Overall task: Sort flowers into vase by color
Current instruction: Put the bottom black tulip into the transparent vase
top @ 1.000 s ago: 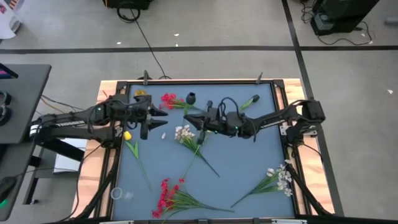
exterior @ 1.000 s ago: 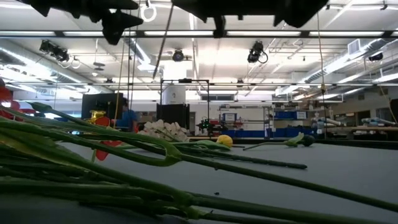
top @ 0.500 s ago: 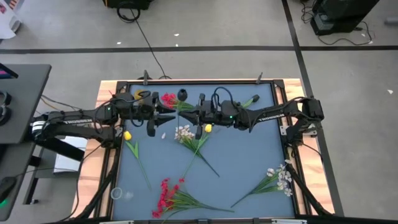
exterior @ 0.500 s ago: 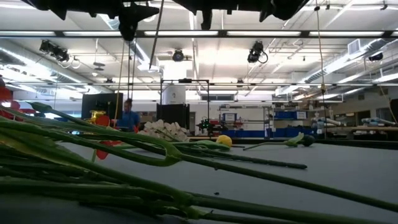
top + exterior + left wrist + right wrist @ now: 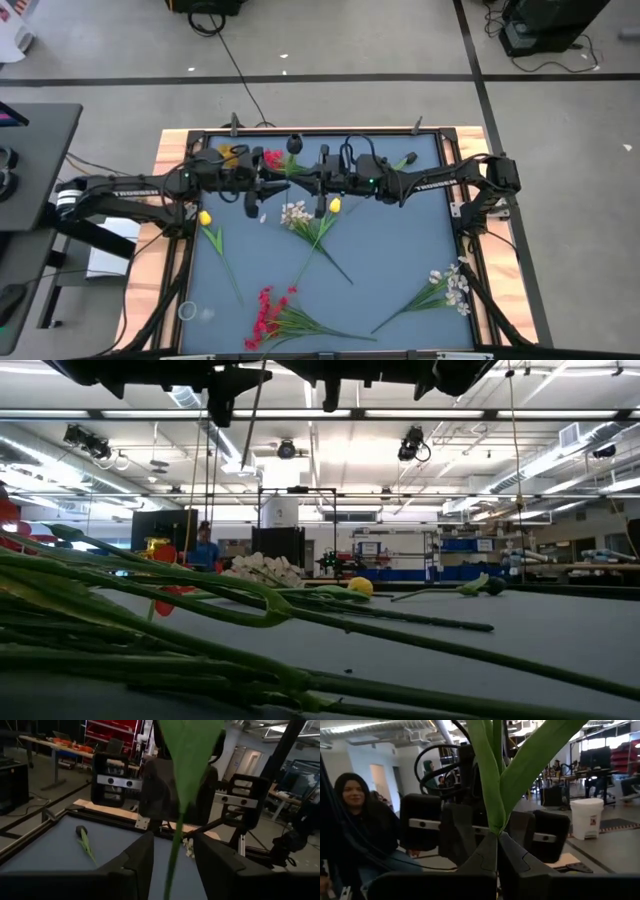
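A flower (image 5: 291, 168) with long green leaves and a dark round top end (image 5: 294, 146) stands upright in the air over the table's far middle. My two grippers face each other level on either side of it. My right gripper (image 5: 306, 183) is shut on its stem. My left gripper (image 5: 279, 185) is open, one finger on each side of the stem (image 5: 172, 862), a gap on both sides. On the table lie yellow flowers (image 5: 204, 217) (image 5: 334, 205), white ones (image 5: 296, 213) (image 5: 452, 285) and red ones (image 5: 265, 312) (image 5: 271, 159). I cannot make out a vase. My right gripper pinches the stem (image 5: 496, 834) between its two shut fingers, just below where the leaves fork. The fingers come level from the table's right side and lie across the stem. The flower is upright and lifted clear; its leaves rise above the fingers, its thin lower stem (image 5: 252, 430) hangs below.
Another green sprig with a dark end (image 5: 404, 160) lies at the far right. A dark raised frame (image 5: 320, 131) runs round the blue table top. A small clear round thing (image 5: 187, 311) sits at the near left corner. A person (image 5: 355, 810) sits beyond the table's left side.
My left gripper has gone toward the table's right edge, up to the held stem. My right gripper has swung toward the far edge and a little up, carrying the flower; its dark top has shifted toward the far left. The yellow bud beside the white flowers has come into view.
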Tool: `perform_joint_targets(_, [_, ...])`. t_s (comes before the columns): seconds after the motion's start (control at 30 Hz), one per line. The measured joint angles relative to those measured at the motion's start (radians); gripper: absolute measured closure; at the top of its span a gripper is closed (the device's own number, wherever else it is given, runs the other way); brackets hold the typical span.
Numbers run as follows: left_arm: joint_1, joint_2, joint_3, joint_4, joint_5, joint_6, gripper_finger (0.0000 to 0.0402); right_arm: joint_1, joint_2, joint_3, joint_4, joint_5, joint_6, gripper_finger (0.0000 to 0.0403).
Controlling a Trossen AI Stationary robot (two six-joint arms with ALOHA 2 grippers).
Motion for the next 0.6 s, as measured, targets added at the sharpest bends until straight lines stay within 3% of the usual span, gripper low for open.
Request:
perform_joint_targets(0.13, [0.0, 0.007, 0.0, 0.001, -0.001, 0.021, 0.0299, 0.0, 0.0, 0.0, -0.001, -0.003, 0.005, 0.0396])
perform_joint_targets(0.3, [0.0, -0.005, 0.0, -0.005, -0.01, 0.047, 0.0382, -0.003, 0.0, 0.0, -0.007, 0.037, 0.089, 0.0373])
perform_joint_targets(0.6, [-0.006, -0.081, 0.0, -0.074, 0.018, 0.073, 0.0398, -0.022, -0.038, 0.0, -0.017, 0.083, 0.133, 0.0269])
